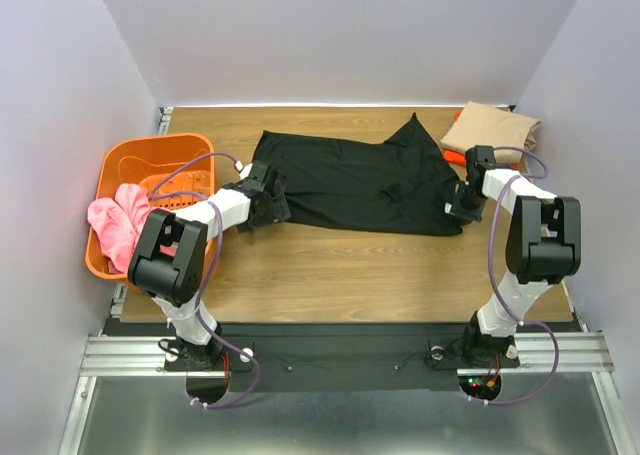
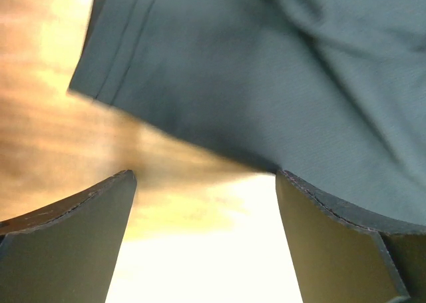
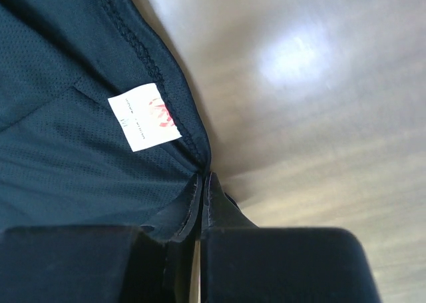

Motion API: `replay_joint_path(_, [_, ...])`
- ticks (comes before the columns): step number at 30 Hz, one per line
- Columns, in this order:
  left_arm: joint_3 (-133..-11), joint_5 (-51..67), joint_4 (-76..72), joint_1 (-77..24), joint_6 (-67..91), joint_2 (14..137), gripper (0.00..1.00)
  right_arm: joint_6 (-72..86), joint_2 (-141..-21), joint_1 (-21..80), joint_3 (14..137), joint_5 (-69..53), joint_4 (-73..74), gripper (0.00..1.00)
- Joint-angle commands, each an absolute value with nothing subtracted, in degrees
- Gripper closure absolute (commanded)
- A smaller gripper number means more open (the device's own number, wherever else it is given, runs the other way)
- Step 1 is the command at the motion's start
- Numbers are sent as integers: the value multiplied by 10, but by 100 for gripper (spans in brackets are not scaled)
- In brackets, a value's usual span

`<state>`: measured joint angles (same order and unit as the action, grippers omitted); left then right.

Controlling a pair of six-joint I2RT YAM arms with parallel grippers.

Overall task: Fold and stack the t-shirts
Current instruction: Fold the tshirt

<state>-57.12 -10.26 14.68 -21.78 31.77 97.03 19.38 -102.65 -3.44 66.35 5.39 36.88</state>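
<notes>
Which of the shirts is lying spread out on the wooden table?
The black cloth t-shirt at the centre; the tan shirt sits folded in the far right corner.

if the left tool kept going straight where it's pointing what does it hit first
Probably the black t-shirt, whose edge lies just ahead of the open left tool; depth is hard to judge.

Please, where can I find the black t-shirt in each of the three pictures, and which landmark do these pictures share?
Top view: the black t-shirt lies spread out across the middle, toward the far side.
Left wrist view: it fills the upper right.
Right wrist view: it covers the left side, with its white tag showing.
Shared landmark: the wooden table, bare beside the cloth in every view.
</notes>
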Motion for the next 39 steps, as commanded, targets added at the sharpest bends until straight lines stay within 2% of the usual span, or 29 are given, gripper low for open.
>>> replay_joint_path(1, [-541,-85,177,-234,336,929,2,204,-988,-40,635,73,398,100])
replay_joint_path(9, [-512,-65,226,-279,362,848,2,209,-926,-59,600,115,443,99])
replay_joint_path(13, [-542,-89,254,-279,358,808,2,207,-902,-85,591,146,470,100])
replay_joint_path(22, [-628,-119,257,-258,335,850,2,199,-865,-140,606,144,490,99])
replay_joint_path(23, [-636,-120,251,-258,332,860,2,198,-866,-140,606,142,490,96])
replay_joint_path(24, [-640,-120,239,-255,332,866,2,198,-867,-140,606,139,491,88])
replay_joint_path(27, [-654,-113,224,-255,325,891,4,198,-870,-140,606,124,493,72])
replay_joint_path(28, [-654,-108,213,-255,323,896,5,198,-869,-140,606,120,493,61])
replay_joint_path(31, [-641,-113,192,-255,314,912,12,200,-861,-140,609,101,491,50])
replay_joint_path(35, [-625,-132,185,-255,304,937,26,201,-850,-140,621,72,492,46])
replay_joint_path(39, [-614,-143,173,-255,301,947,35,196,-845,-140,634,38,488,44])
